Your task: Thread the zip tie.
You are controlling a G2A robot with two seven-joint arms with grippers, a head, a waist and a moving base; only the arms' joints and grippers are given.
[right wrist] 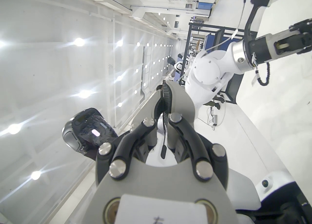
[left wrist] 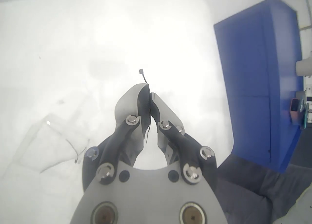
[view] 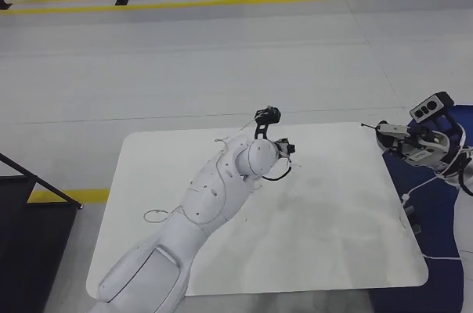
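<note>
Zip tie (left wrist: 144, 80): clamped in left claw (left wrist: 149, 93), pads pressed together on the strap. Head pokes out just past the fingertips; the rest trails back between the fingers toward the palm. Right claw (right wrist: 162, 89) likewise pinched together, on a thin black strip (right wrist: 165, 134) running back from its tips. Not the same tie: a separate piece. Claws well apart over the table (view: 330, 235). Judgement: pre-alignment step, nothing threaded yet. Next move needs the claws brought close and a free tail tip lined up squarely with the head's slot.
</note>
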